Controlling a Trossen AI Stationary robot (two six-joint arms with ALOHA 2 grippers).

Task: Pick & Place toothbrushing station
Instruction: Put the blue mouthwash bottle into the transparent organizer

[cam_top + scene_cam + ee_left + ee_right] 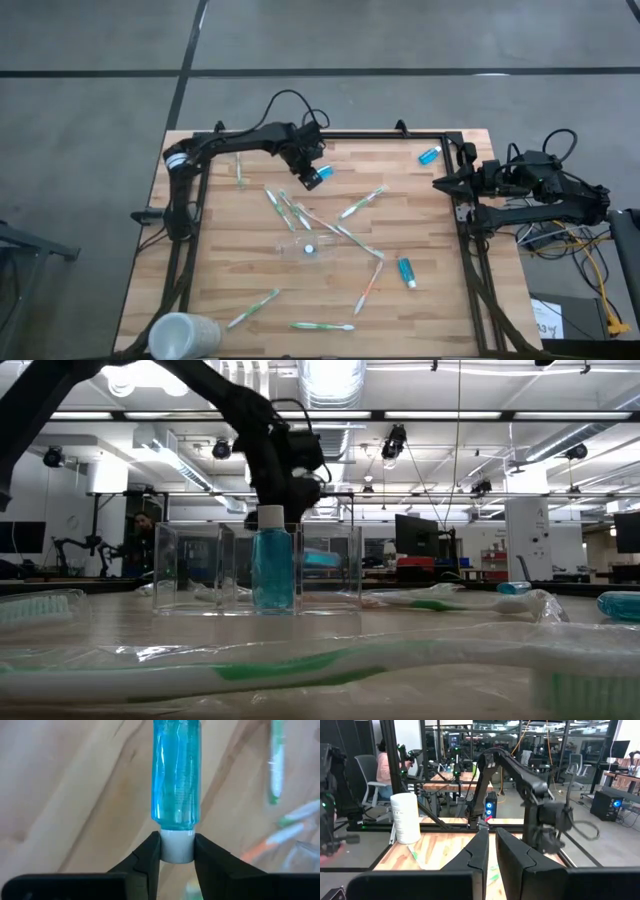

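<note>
**Left wrist view: tube pinched by its cap**

We've got the left claw [176,851] clamped on the white cap of a blue tube [176,775], up around 12 o'clock on the desk [240,270]. See-through holder [300,246] sits dead centre among scattered toothbrushes [357,205]. Right claw [438,183] is parked at the 3 o'clock edge, fingers together.

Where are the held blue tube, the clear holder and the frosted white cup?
blue tube [176,775], left wrist view, its body.
clear holder [190,565], low view, its front wall.
frosted white cup [185,334], high view, its side.
</note>
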